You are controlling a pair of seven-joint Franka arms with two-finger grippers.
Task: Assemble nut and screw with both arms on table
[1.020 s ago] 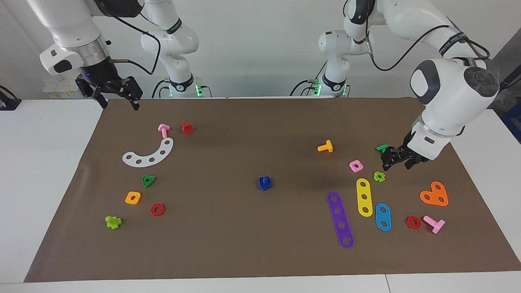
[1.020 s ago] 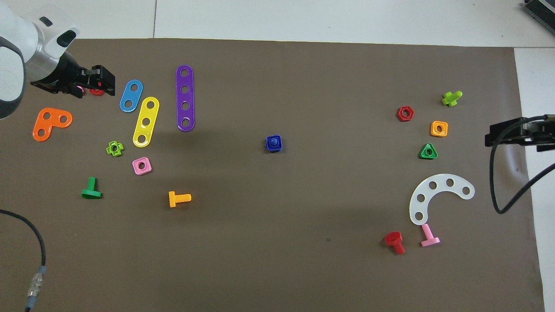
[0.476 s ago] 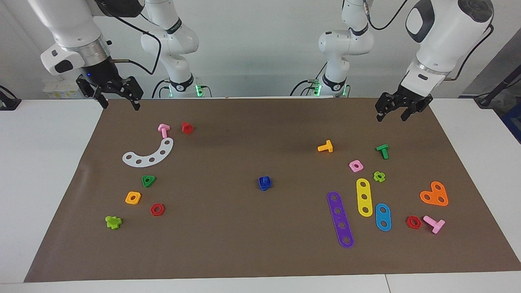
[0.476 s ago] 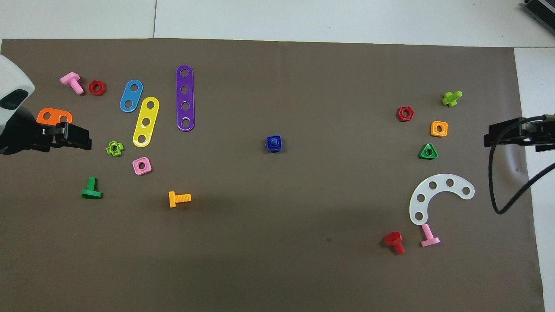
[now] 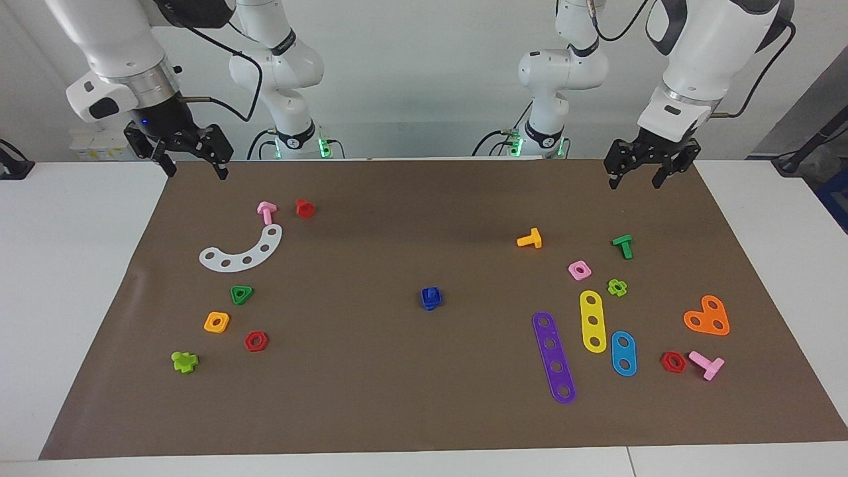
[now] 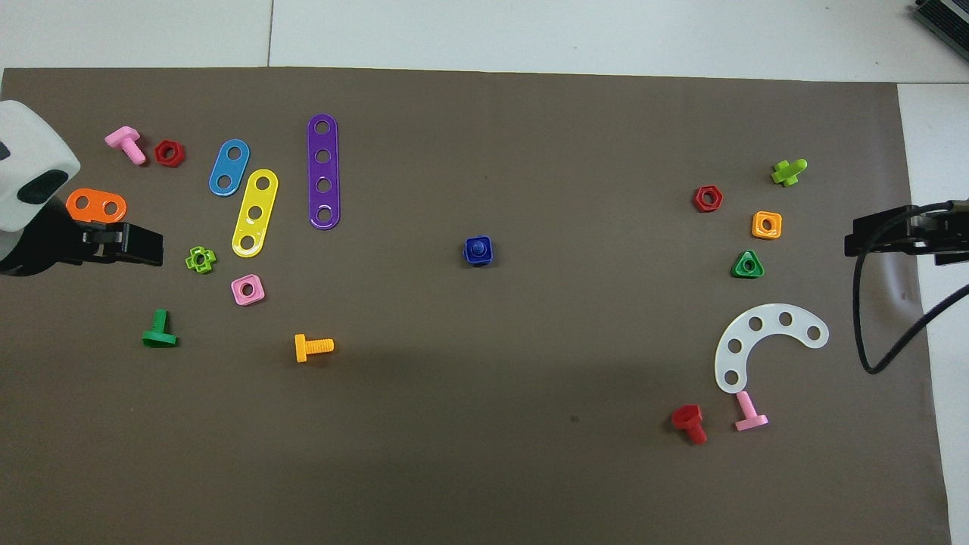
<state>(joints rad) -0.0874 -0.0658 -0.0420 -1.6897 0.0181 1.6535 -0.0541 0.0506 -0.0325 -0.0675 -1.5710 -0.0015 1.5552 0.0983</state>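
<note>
Scattered over the brown mat of the surface (image 5: 424, 411): toward the right arm's end, a white curved strip (image 5: 242, 252), a pink screw (image 5: 266, 211) and a red screw (image 5: 305, 208) nearer the robots, then a green triangular nut (image 5: 242, 294), an orange-yellow square nut (image 5: 216, 322), a red hex nut (image 5: 256, 341) and a lime cross piece (image 5: 185, 361). Toward the left arm's end: an orange T-shaped screw (image 5: 530, 238), a green screw (image 5: 623, 245), a pink square nut (image 5: 580, 269), purple (image 5: 554, 357), yellow (image 5: 593, 320) and blue (image 5: 623, 353) hole strips, and an orange heart-shaped plate (image 5: 707, 316). Nothing close around the middle of the mat.

At the middle, well apart from all the rest: the nut (image 5: 431, 301), blue, square with rounded corners, lying flat, with the screw (image 5: 431, 292) standing in its centre hole, a darker blue round stub seen from overhead (image 6: 478, 247).

Left claw (image 5: 636, 173) up in the air over the mat, about midway between its near and far edges, toward the left arm's end, fingers spread apart, holding nothing. Right claw (image 5: 193, 167) raised over the middle of the mat's side edge at the right arm's end, fingers likewise spread wide, holding nothing.
</note>
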